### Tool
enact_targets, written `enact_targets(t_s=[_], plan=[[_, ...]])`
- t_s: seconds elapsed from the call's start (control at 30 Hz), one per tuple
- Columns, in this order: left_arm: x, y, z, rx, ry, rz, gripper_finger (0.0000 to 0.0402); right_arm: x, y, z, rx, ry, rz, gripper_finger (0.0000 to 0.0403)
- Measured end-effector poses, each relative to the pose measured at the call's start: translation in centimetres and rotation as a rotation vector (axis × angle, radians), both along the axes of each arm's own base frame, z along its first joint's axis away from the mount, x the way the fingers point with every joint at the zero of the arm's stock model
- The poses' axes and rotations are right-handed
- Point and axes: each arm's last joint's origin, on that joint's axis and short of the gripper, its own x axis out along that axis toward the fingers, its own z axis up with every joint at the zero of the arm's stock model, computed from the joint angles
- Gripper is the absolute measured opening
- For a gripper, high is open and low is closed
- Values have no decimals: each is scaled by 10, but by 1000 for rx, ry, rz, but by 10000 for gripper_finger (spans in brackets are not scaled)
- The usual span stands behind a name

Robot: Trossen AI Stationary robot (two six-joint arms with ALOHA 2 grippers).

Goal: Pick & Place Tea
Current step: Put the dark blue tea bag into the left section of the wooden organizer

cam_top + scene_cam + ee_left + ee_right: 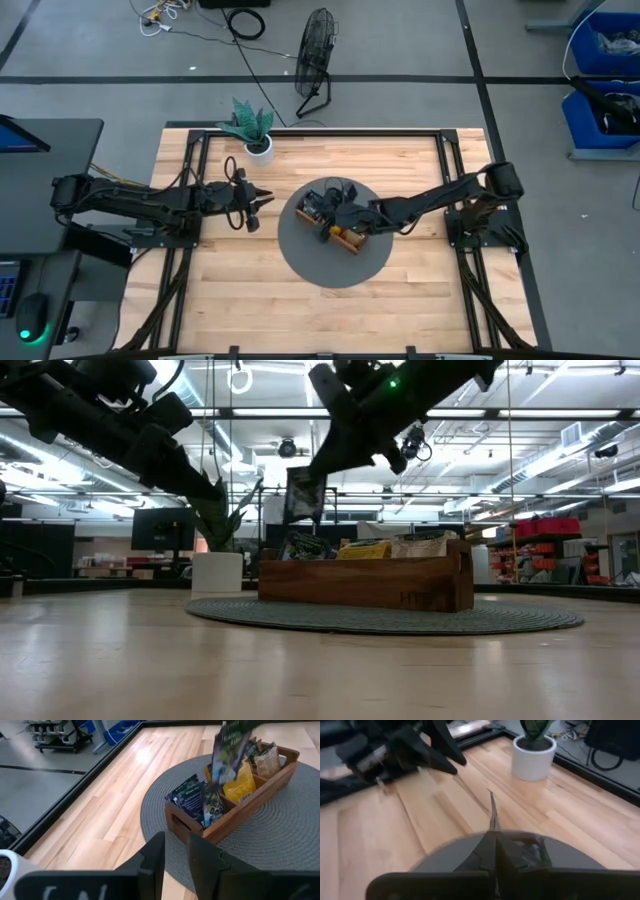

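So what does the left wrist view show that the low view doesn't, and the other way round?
Only the left wrist view shows the compartments of the wooden tray from above, with dark sachets at the near end, then yellow, then pale ones, and the left gripper's fingers slightly apart and empty. Only the low view shows the right gripper pinching the dark tea sachet above the tray, and the leaves of the potted plant beside the mat. Both show the tray on the round grey mat and the lifted sachet hanging over it.

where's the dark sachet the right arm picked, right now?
The dark blue tea sachet hangs pinched in the right gripper, in the air above the left end of the wooden divided tray on the round grey mat.
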Motion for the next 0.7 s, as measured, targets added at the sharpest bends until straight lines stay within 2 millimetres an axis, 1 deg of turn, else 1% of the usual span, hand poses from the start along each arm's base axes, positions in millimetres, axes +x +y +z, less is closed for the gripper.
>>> enact_targets(t_s=[0.3,0.5,0.7], plan=[[0,0,0,1,1,3,83,14,0,-34,3,34,-18,0],[-1,0,2,1,-11,3,83,13,-3,-47,-14,91,-79,0],[-2,0,2,1,-14,3,83,13,-4,-49,-26,101,-93,0]])
